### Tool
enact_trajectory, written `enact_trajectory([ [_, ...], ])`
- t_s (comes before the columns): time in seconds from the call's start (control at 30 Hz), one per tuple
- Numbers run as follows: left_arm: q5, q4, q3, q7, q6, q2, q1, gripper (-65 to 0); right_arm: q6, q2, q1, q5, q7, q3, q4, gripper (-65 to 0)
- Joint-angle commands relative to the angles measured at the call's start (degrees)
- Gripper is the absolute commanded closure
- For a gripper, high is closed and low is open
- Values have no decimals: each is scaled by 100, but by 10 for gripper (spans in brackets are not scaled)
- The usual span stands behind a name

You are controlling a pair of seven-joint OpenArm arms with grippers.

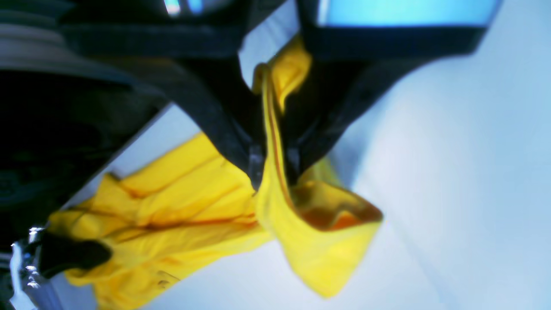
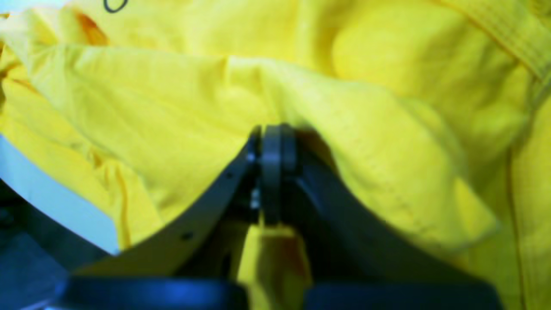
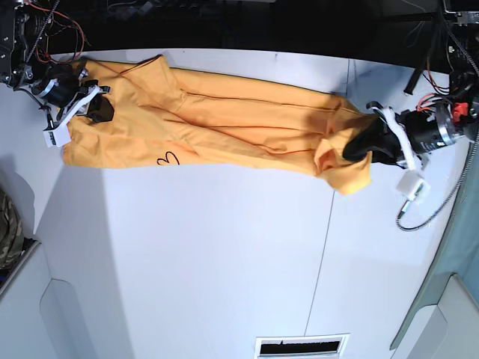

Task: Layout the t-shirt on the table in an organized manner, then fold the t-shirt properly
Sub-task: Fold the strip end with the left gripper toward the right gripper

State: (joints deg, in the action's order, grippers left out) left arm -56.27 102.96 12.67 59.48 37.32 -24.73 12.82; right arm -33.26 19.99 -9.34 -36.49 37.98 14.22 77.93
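Observation:
The orange-yellow t-shirt [image 3: 224,120] lies stretched in a long band across the far part of the white table [image 3: 209,254], held at both ends. My left gripper [image 3: 358,146] is at the band's right end in the base view. In the left wrist view the left gripper [image 1: 270,165] is shut on a folded edge of the t-shirt [image 1: 172,202], and a corner hangs below it over the table [image 1: 452,172]. My right gripper [image 3: 101,111] is at the other end. The right wrist view shows the right gripper [image 2: 271,144] pinched shut in the t-shirt [image 2: 172,94].
A camouflage cloth [image 3: 7,232] sits off the table's left edge. A dark seam line [image 3: 323,247] runs down the tabletop. A slotted vent [image 3: 299,346] lies at the near edge. Loose cables [image 3: 426,209] hang beside the left arm.

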Motion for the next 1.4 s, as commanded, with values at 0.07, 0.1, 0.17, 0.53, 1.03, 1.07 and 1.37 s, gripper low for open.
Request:
enact_trajectory([
  [0.07,424,81,-616,-385,-48,304,-109,0,-37,83,44,-81,-46,28,63,0],
  [0.1,636,81,-817,-466,-138,444,-175,0,-37,81,44,-85,-48,28,63,0],
  [0.17,1113,61,-1139,-616,-225,758,-328,0,-37,81,42,-90,-46,28,63,0],
  [0.53,1961,-1558,-2496,-1012,-216,1932,-1161,-358,-35,87,44,-103,-48,28,66,0],
  [1.03,2013,-1569,-3314,-1252,-216,2079,-1172,-358,7,212,42,-232,129,1519,820,-270],
  [1.07,2011,-1569,-3294,-1252,-214,2076,-1172,-357,4,243,42,-223,127,1589,813,-270],
  [1.37,2013,-1316,-3265,-1250,-151,2076,-1172,-357,39,505,118,42,-328,1598,-229,-447],
])
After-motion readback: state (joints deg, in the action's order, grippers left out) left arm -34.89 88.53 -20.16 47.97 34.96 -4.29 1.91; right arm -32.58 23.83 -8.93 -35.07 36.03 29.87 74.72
